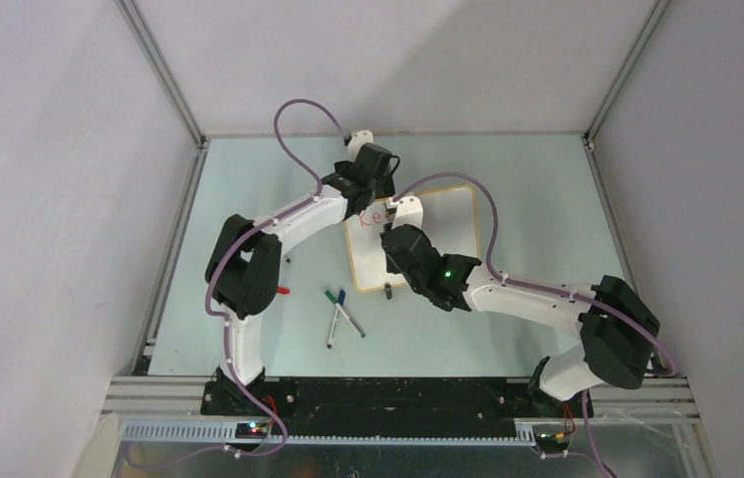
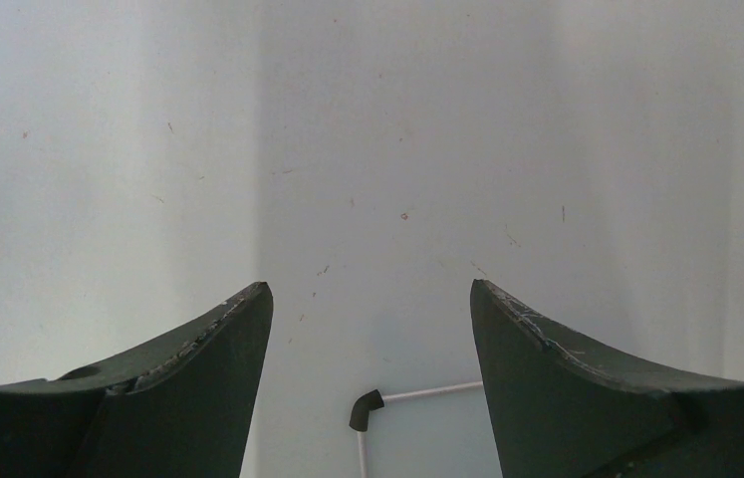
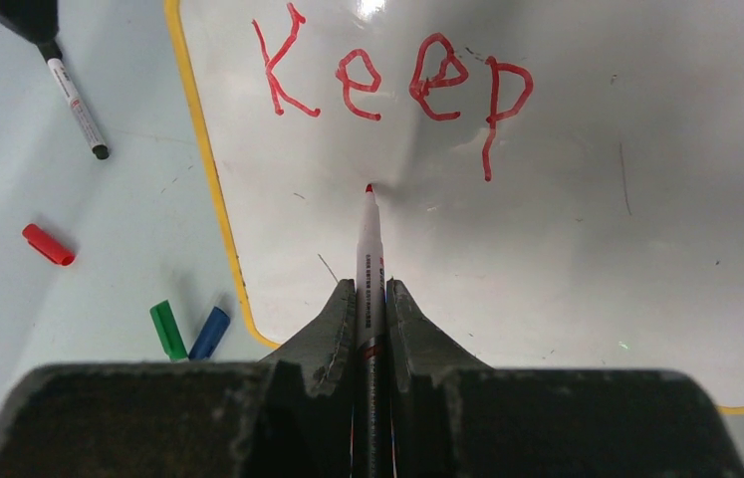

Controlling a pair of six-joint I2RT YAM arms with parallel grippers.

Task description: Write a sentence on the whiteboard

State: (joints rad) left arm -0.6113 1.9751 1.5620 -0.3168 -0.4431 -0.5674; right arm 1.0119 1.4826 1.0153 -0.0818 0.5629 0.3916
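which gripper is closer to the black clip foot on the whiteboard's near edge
Right. The right gripper, shut on the red marker, is over the whiteboard just beyond that foot; the left gripper is open past the board's far left corner.

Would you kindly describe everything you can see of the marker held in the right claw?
The marker is a slim white pen with small printed text along its barrel and an uncapped red tip. It is clamped in the shut right claw and points straight out from it. Its tip sits over the whiteboard, just below the red word "Keep". I cannot tell whether it touches the glossy surface.
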